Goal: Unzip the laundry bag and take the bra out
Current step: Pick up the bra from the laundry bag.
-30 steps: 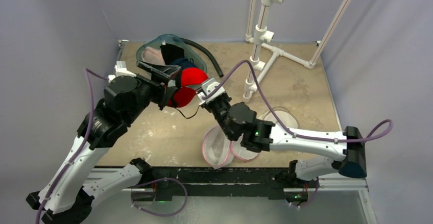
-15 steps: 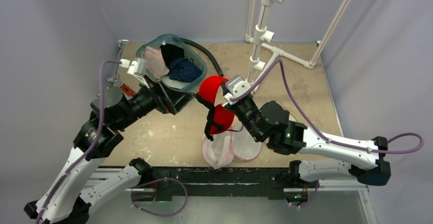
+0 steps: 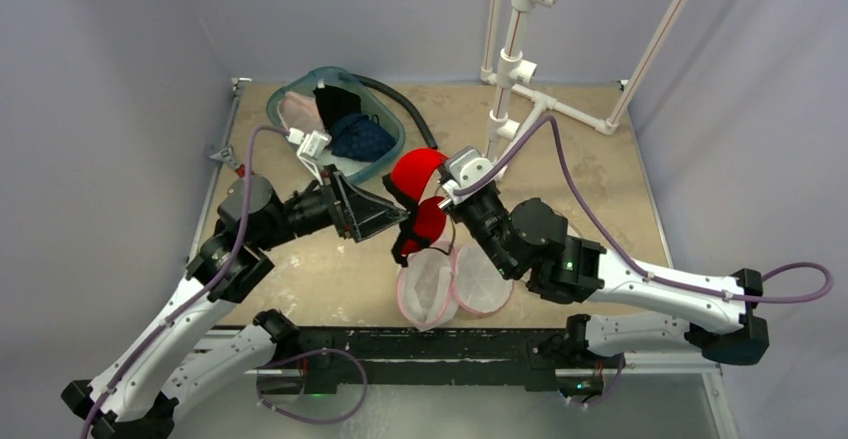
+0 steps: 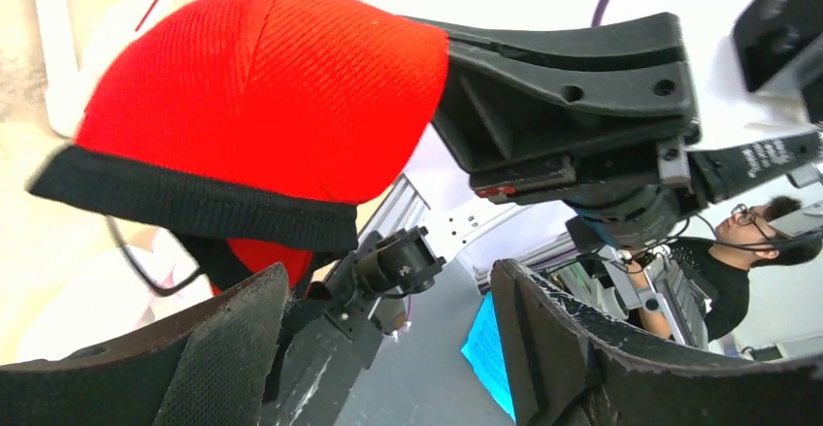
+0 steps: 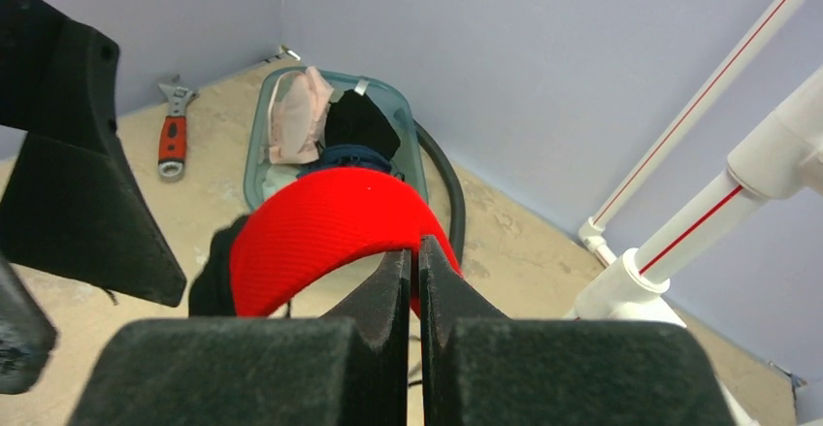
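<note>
The red bra with black trim (image 3: 418,197) hangs in the air from my right gripper (image 3: 441,199), which is shut on its edge; in the right wrist view the fingers (image 5: 415,256) pinch the red cup (image 5: 320,227). My left gripper (image 3: 385,214) is open and empty just left of the bra; in the left wrist view the red cup (image 4: 262,96) fills the upper left, above and beyond the open jaws. The white mesh laundry bag with pink rim (image 3: 445,284) lies open on the table below the bra.
A teal bin (image 3: 382,163) holding pink, black and blue garments sits at the back left, a black hose (image 3: 412,119) curving past it. A white PVC pipe frame (image 3: 510,69) stands at the back right. A red-handled wrench (image 5: 172,135) lies near the left wall.
My left gripper has swung from the bin to beside the bra. Over the second the right gripper, already shut on the bra, drew it away from the left gripper and now holds it above the bag.
</note>
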### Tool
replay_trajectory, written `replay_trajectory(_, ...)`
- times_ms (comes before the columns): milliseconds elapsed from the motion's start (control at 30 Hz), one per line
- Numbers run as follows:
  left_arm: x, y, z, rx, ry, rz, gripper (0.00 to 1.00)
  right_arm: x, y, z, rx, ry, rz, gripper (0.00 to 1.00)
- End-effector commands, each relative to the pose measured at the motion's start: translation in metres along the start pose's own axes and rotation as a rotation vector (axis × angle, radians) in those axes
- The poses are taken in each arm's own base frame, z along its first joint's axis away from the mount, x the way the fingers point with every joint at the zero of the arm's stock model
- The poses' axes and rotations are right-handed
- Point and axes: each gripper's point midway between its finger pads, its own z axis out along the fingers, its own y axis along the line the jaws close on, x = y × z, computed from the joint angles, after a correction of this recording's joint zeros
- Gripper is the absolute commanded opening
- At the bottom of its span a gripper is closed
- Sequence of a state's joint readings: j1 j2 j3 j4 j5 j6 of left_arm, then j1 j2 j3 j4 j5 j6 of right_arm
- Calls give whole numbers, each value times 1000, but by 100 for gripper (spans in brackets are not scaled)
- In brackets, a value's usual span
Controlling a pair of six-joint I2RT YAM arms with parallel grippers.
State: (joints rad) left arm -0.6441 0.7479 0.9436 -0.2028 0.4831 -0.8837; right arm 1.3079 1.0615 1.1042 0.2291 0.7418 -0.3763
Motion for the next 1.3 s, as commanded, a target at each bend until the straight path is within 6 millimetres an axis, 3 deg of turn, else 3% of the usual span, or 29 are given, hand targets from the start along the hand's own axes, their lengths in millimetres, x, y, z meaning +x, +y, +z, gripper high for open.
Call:
replay_trajectory(0,-9,-13,-4,50,-56,19,74,-15,-6,0,27,-34,84,0)
replay_trajectory(267,-10,-5,5,55,-76,16,72,-20,-1,1,4,-39,119,0)
replay_trajectory(733,3,31,5,-75,-47,56,73,-26,2,5,4,-41,154,0)
replay_trajectory(1033,-1,20,11,34,-108,29,69,-29,4,6,-5,-44,193,0)
replay_trajectory(1267,-16,4,3,111,-214,89,67,-28,7,6,-8,-38,215,0)
